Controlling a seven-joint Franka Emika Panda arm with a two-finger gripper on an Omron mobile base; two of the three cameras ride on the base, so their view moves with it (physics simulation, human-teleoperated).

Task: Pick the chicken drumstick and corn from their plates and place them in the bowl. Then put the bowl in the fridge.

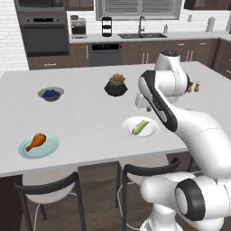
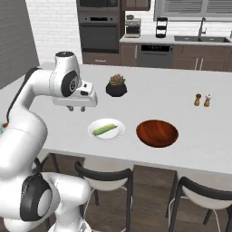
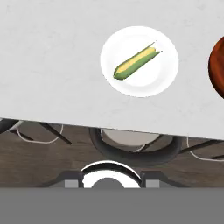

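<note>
1. Two foods are waiting on their plates: the chicken drumstick (image 1: 36, 141) on the light blue plate (image 1: 48, 148) at the near left of the island counter (image 1: 85, 117), and the corn (image 2: 104, 129) on the white plate (image 2: 118, 132) near the middle of the near edge.
2. The reddish-brown bowl (image 2: 157, 133) sits just right of the white plate, apart from it, with nothing in it.
3. The gripper (image 2: 75, 108) hangs above the counter, to the left of and slightly beyond the corn plate, holding nothing. How wide its jaws stand, I cannot tell.
4. Judging by the hand view, where the cob (image 3: 135, 63) lies slantwise, the likely step is reaching for the corn.
5. To do it well, bring the hand right over the cob's middle, turn the wrist so the jaws cross its narrow width, spread them wider than the husk, and descend straight.
6. Keep the fingertips off the plate rim, or the plate may slide toward the bowl.
</note>
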